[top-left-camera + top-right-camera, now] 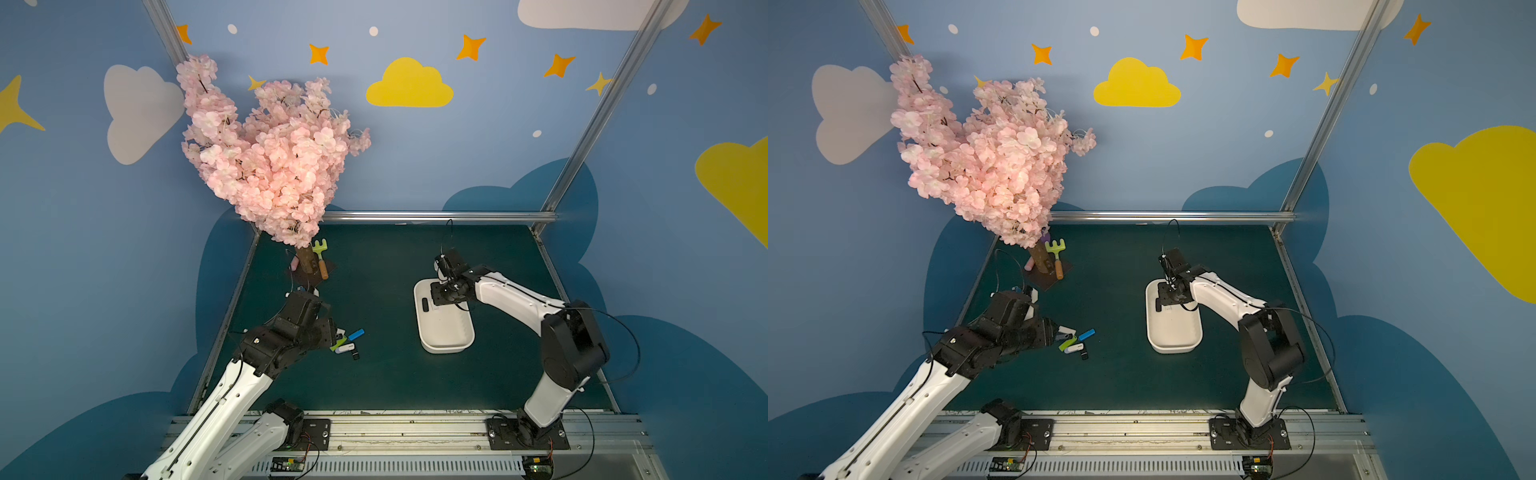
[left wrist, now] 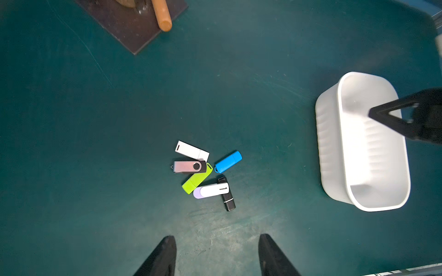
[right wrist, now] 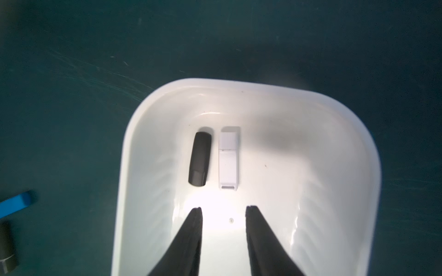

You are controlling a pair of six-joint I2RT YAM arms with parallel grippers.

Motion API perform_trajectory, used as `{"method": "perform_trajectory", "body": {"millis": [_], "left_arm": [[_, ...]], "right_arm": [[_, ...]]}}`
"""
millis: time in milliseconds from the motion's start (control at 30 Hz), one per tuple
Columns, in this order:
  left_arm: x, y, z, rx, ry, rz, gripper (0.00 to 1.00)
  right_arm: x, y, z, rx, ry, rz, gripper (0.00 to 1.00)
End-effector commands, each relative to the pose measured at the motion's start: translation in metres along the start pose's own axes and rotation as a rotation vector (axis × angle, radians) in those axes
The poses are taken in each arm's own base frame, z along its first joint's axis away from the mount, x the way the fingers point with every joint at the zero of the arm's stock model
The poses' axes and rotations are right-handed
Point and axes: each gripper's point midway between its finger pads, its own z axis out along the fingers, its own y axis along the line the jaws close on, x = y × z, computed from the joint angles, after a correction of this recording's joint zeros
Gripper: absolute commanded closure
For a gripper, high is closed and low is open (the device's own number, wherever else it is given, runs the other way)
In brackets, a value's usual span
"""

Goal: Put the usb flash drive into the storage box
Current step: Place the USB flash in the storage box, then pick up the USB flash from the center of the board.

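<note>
storage box, right of centre, is glossy white plastic with rounded corners and ribbed walls. Two usb flash drives inside: dark rounded drive, white blocky drive. Six more in a clump left of centre on the matte green desk. Spread and empty: right pincer over the box, left pincer

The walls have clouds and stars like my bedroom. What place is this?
Probably a robot practice booth: a left arm and right arm bolted to a metal rail, a green mat, and a metal frame edging the painted walls.
</note>
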Motion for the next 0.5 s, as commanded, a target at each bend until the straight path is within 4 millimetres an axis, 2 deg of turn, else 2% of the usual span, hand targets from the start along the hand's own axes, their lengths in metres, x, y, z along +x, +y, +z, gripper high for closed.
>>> {"method": "perform_trajectory", "body": {"millis": [0,100,233,400,467], "left_arm": [[0.020,-0.022,0.024,0.090,0.103,-0.016,0.48],[0.042,-0.033,0.052,0.074,0.158,0.008,0.50],[0.062,-0.039,0.081,-0.006,0.253,0.036,0.54],[0.053,-0.021,0.099,-0.158,0.266,0.046,0.53],[0.053,-0.016,0.110,-0.161,0.281,0.021,0.53]], "right_arm": [[-0.005,0.008,-0.025,-0.081,-0.120,0.011,0.63],[-0.004,0.004,-0.043,-0.088,-0.204,0.019,0.63],[0.001,-0.004,-0.052,-0.070,-0.245,0.032,0.62],[0.002,-0.004,-0.052,-0.071,-0.243,0.035,0.61],[0.002,-0.004,-0.051,-0.071,-0.234,0.036,0.62]]}}
